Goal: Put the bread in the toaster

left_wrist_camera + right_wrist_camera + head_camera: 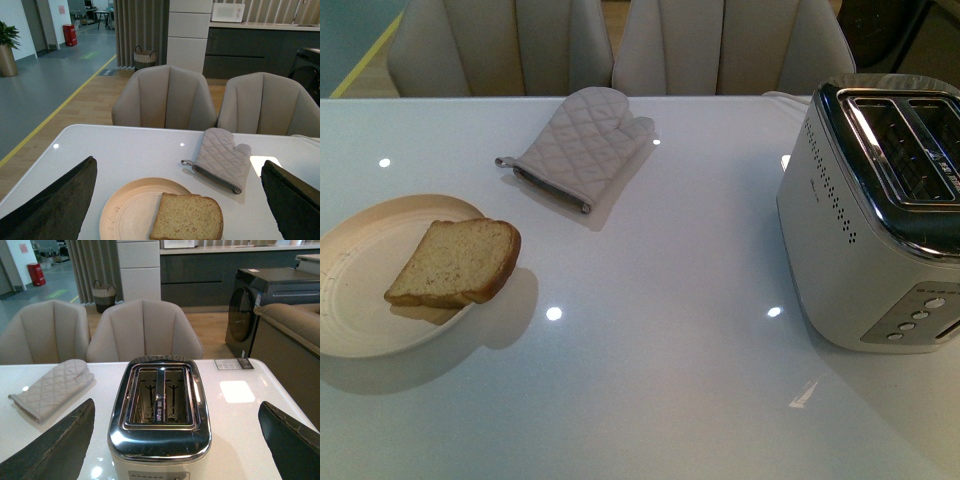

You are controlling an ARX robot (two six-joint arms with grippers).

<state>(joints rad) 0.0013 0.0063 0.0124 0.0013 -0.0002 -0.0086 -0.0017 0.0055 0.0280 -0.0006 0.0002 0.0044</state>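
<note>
The bread [455, 264], a tan slice with a brown crust, lies on a cream plate [350, 300] at the table's left, its crust end hanging over the plate's rim. In the left wrist view the bread [187, 217] sits between the wide-apart dark fingers [55, 205] of my open left gripper [180, 200], which is held level, back from the bread and higher than it. The silver-white toaster [875, 215] stands at the right with both slots empty. My open right gripper [175, 440] is held level, back from the toaster [160, 410] and higher than it. Neither arm shows in the front view.
A grey quilted oven mitt [585, 145] lies at the table's back middle. Two beige chairs [620, 45] stand behind the far edge. The white glossy table [650, 380] stretches between plate and toaster.
</note>
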